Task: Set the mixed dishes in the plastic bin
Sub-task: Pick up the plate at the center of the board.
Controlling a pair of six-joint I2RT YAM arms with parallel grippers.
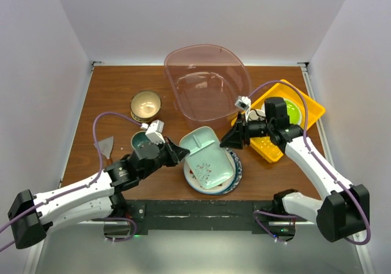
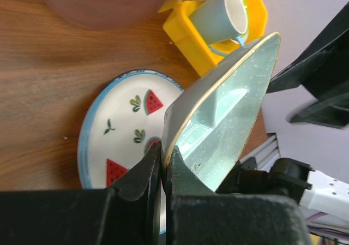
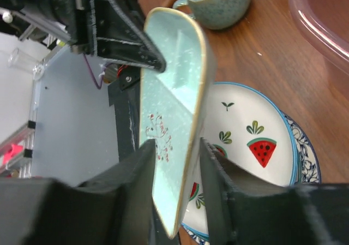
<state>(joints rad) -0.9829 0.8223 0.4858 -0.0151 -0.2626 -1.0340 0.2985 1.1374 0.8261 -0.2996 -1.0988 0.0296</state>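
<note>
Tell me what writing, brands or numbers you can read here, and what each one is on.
None: no word, brand, number or sign can be read in any view.
The plate shows only watermelon pictures; the red print on the mint tray is too blurred to read as letters.

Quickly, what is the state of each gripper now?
Left gripper: shut on the mint tray rim.
Right gripper: open, jaws on either side of the tray's other edge, not clamping.
</note>
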